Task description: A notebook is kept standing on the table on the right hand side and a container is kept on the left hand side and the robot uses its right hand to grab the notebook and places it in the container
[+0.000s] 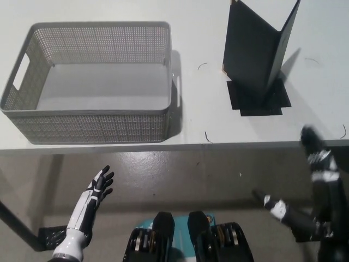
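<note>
- The notebook (256, 52) stands on the far right of the surface (196, 117), opened into a V with its spine toward the robot, resting on a dark square patch (259, 103). It is untouched and well apart from the basket (90, 125) on the left, which looks bare inside.
- The right hand (305, 210) is raised at the near edge of the surface, fingers spread wide and holding nothing, so the step in hand is the reach toward the notebook.
- The left hand (97, 191) rests low at the lower left, fingers loosely apart, well clear of the work.
- To do the reach well, I judge the hand should rise above the edge of the surface first, then come at the notebook from the near right side rather than from straight ahead.
- Close on the spine or on both covers pressed together; pinching one cover alone would likely let the other swing open.
- A standing notebook tips easily, so approach slowly and shut the fingers only once they sit on both sides of it.
- Lift it straight up before carrying it left, high enough to clear the basket's near wall.
</note>
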`<state>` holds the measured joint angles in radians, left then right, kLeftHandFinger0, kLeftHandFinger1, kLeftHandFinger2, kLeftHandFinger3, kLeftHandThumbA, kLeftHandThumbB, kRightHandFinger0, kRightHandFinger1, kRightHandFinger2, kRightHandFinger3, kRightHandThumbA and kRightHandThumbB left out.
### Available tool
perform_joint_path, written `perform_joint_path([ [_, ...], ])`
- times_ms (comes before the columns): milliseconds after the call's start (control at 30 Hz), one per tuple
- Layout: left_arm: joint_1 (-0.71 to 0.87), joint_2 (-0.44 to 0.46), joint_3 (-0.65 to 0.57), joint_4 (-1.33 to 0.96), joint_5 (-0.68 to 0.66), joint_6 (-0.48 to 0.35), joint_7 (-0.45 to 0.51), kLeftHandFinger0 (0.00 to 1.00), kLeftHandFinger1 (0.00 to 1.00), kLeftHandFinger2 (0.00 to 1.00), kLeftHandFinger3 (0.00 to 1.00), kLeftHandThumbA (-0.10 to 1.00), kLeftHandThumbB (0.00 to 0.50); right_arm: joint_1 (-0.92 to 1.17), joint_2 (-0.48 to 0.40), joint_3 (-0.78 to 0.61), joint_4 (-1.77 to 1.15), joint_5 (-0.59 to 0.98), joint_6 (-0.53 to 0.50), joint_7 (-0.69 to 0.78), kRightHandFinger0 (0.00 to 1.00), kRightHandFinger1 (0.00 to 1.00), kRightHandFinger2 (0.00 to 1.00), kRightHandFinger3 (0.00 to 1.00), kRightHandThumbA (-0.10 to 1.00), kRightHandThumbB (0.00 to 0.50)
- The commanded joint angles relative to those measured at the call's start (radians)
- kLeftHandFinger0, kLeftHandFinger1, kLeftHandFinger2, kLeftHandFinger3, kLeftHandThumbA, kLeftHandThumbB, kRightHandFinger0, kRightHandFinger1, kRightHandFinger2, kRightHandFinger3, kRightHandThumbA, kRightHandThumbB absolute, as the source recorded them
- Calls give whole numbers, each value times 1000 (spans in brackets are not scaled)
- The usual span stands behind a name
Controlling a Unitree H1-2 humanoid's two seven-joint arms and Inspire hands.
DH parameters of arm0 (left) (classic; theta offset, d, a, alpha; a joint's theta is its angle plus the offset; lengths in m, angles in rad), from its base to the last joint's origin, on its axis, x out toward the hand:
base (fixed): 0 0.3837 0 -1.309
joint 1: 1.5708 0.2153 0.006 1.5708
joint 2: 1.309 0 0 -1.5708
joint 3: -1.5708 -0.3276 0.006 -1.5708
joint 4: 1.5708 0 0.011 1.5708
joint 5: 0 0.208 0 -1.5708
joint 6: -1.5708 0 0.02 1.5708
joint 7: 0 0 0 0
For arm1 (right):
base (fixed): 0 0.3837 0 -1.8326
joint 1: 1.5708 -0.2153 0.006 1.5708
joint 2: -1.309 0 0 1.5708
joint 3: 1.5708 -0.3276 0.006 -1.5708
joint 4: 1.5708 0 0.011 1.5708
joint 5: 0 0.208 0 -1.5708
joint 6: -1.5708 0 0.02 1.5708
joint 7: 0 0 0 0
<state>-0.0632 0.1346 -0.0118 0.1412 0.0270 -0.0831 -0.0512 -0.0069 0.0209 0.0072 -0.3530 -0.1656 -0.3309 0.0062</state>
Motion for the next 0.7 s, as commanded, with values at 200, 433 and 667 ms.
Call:
perform_joint_path([
  [200,21,14,-3,-19,10,-51,-10,1000,1000,1000,1000,1000,119,-402,-28,-121,146,-110,221,-92,1000,1000,1000,1000,1000,398],
  [433,33,13,-1,-15,10,-68,-8,1000,1000,1000,1000,1000,112,-600,-83,-180,462,-25,295,-107,1000,1000,1000,1000,1000,425],
  [667,39,9,-1,-17,10,-60,-9,1000,1000,1000,1000,1000,119,-755,-105,-215,792,13,219,-156,1000,1000,1000,1000,1000,417],
])
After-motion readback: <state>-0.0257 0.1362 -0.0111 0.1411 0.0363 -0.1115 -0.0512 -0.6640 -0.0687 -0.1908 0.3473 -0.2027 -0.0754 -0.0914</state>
